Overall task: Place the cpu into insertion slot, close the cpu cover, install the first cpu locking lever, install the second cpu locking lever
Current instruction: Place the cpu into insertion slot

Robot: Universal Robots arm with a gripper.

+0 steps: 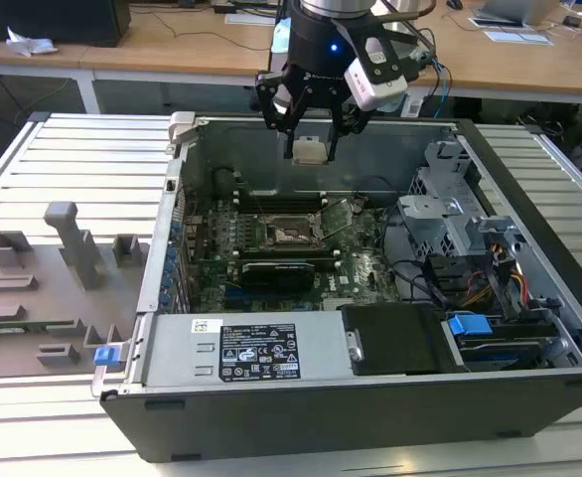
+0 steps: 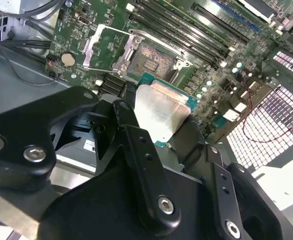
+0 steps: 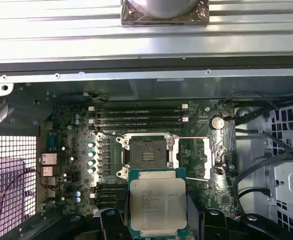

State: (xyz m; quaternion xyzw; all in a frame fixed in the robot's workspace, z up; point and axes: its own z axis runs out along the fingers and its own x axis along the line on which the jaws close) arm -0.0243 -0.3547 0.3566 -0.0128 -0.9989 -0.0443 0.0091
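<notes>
One downward end effector (image 1: 310, 147) with cpu (image 1: 310, 153)

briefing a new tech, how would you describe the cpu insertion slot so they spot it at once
Inside the open computer case lies the green motherboard. Near its middle sits the insertion slot, an empty square socket in a silvery metal frame. Its neighbours, the memory slots, are long narrow black strips; it alone is square.

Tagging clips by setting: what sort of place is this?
Probably a robotics lab bench: open dark-grey desktop computer case on a slatted metal workbench, wooden office desks beyond, black robot gripper holding a silvery square cpu over it.
</notes>
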